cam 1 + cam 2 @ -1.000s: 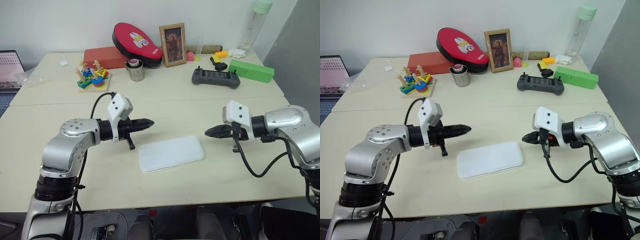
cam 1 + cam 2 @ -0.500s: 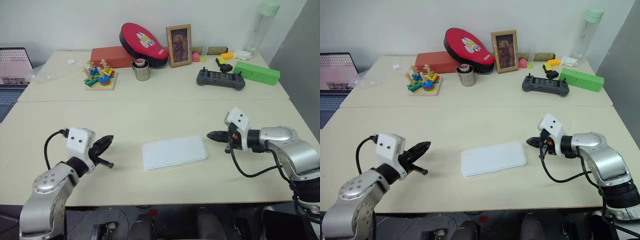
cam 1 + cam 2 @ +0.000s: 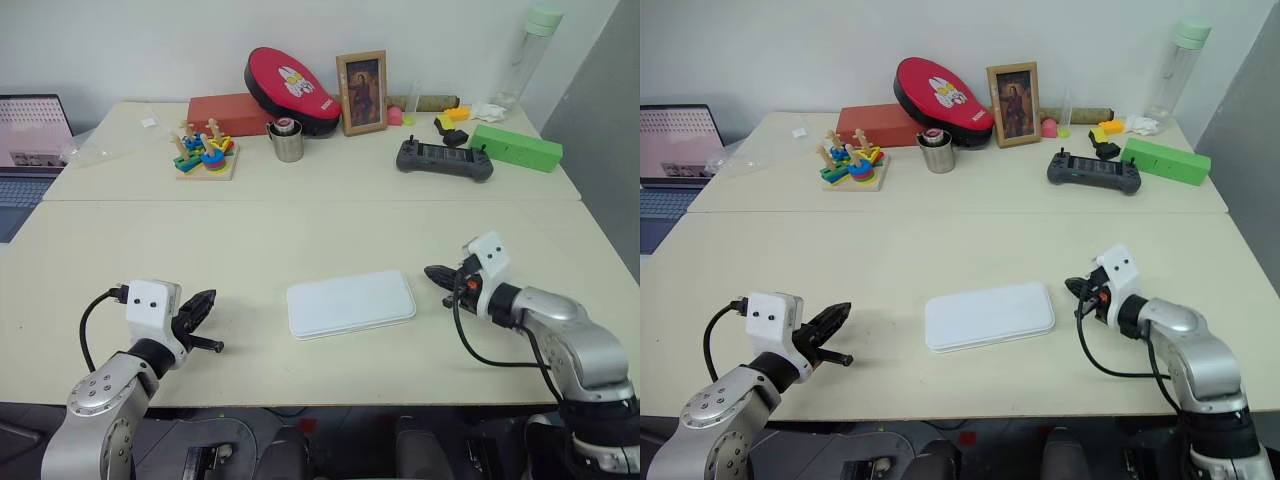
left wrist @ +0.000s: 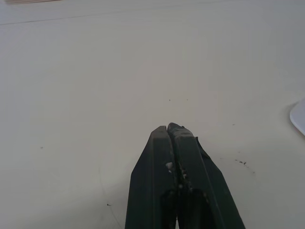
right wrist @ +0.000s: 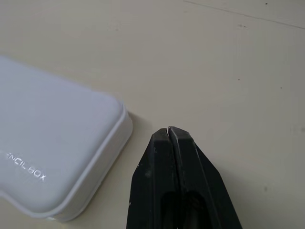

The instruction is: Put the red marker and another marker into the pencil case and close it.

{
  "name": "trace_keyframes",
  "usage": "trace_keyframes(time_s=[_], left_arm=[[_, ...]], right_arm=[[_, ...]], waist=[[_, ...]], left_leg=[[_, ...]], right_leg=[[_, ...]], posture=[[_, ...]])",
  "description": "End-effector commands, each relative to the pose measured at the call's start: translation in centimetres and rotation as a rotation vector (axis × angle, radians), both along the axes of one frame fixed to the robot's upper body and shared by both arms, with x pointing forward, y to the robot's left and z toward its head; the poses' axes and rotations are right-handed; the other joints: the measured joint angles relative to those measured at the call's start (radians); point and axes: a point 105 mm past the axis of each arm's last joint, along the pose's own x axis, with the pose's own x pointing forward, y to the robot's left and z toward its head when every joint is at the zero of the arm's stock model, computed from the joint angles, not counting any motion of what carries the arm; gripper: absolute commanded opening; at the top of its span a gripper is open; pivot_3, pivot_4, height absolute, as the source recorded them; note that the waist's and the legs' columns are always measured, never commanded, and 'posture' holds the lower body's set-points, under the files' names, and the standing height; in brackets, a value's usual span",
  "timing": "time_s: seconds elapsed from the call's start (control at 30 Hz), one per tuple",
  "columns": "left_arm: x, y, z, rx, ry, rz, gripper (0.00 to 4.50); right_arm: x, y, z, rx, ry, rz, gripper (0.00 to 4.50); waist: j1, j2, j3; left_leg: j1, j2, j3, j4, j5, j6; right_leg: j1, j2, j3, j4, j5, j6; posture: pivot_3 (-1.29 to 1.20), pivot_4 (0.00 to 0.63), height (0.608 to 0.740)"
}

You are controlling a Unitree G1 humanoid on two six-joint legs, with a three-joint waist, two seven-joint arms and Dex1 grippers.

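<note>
The pencil case (image 3: 350, 305) lies flat and closed in the middle of the near table; its lid is white with rounded corners. My left gripper (image 3: 205, 300) is low near the table's front left, well left of the case, with its fingers shut and nothing in them. In the left wrist view the left gripper (image 4: 169, 129) points over bare table, with a corner of the case (image 4: 300, 117) at the edge. My right gripper (image 3: 432, 272) is shut and empty just right of the case's right end. The right wrist view shows the right gripper (image 5: 169, 130) beside the case (image 5: 52, 157). The red marker and the other marker are out of view.
The far table holds a wooden stacking toy (image 3: 203, 153), a metal cup (image 3: 286, 141), a red oval case (image 3: 292, 89), a picture frame (image 3: 362, 78), a black controller (image 3: 444, 158), a green box (image 3: 515, 147) and a bottle (image 3: 530, 50). A laptop (image 3: 28, 135) sits at far left.
Both arms have come down toward the table. The left gripper drew back and left, away from the case. The right gripper sank beside the case's right end. Both stayed shut.
</note>
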Motion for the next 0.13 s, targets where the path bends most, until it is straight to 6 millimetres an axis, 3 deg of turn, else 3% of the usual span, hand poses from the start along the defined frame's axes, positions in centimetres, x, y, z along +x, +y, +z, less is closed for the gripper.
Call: trace_keyframes(time_s=[0.03,0.13], left_arm=[[0.04,-0.24,0.72,0.000,-0.041,-0.004,0.02],[0.22,-0.53,0.64,-0.008,-0.036,-0.022,0.02]], right_arm=[[-0.64,-0.05,1.08,0.036,-0.071,-0.039,0.00],[0.07,-0.58,1.24,0.038,-0.100,-0.108,0.00]], waist=[[-0.001,0.000,0.000],[-0.001,0.000,0.000]], left_leg=[[0.000,0.000,0.000,0.000,0.000,0.000],[0.001,0.000,0.000,0.000,0.000,0.000]], right_leg=[[0.000,0.000,0.000,0.000,0.000,0.000],[0.000,0.000,0.000,0.001,0.000,0.000]], posture=[[0.00,0.150,0.740],[0.00,0.150,0.740]])
